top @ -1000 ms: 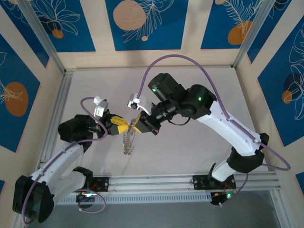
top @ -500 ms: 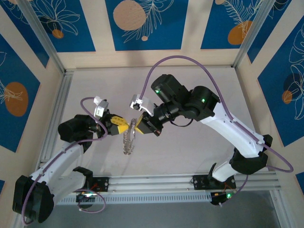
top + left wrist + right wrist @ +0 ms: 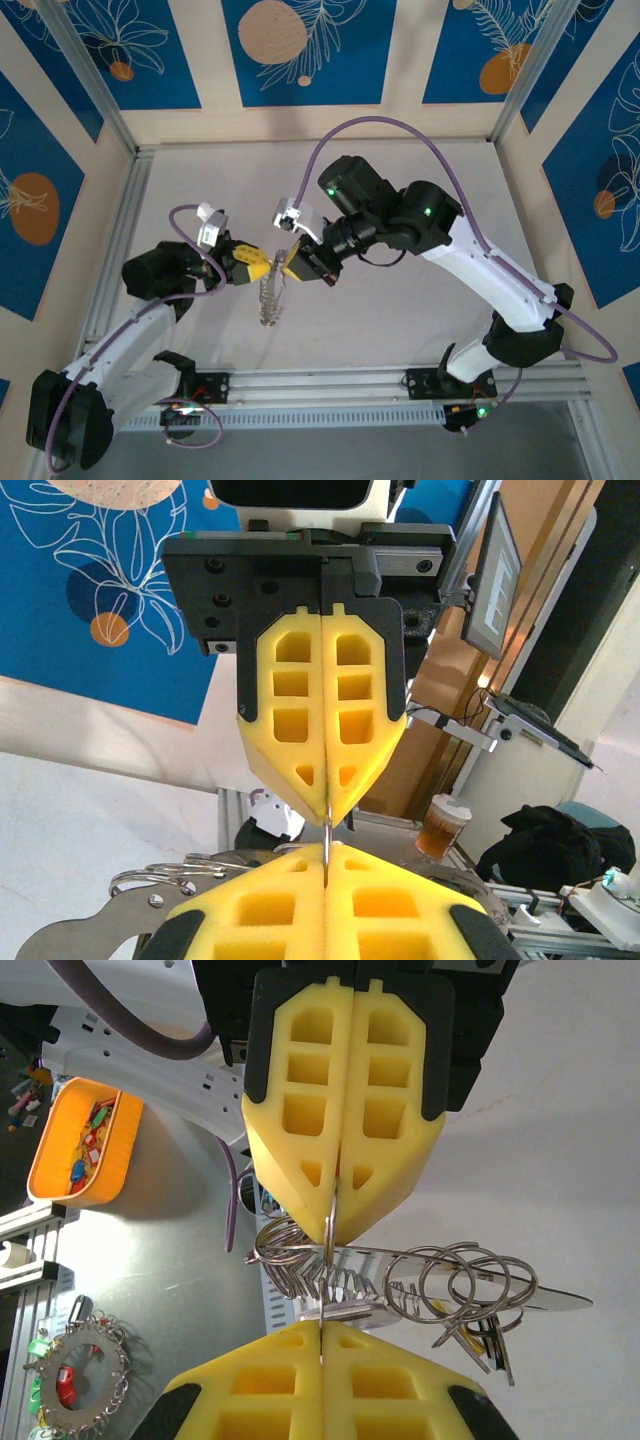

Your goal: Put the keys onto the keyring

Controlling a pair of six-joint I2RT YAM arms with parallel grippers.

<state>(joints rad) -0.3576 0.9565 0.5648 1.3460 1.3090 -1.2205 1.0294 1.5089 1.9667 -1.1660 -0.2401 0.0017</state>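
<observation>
The keyring was held above the desk by one thin loop on which the left hand and the right hand, set tip to tip, were both clenched; had either pinch been slackened or twisted, the loop could have been bent or dropped.

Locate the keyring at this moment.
In the top view, the keyring hangs left of centre over the table, pinched between the left pincer and the right pincer.
</observation>
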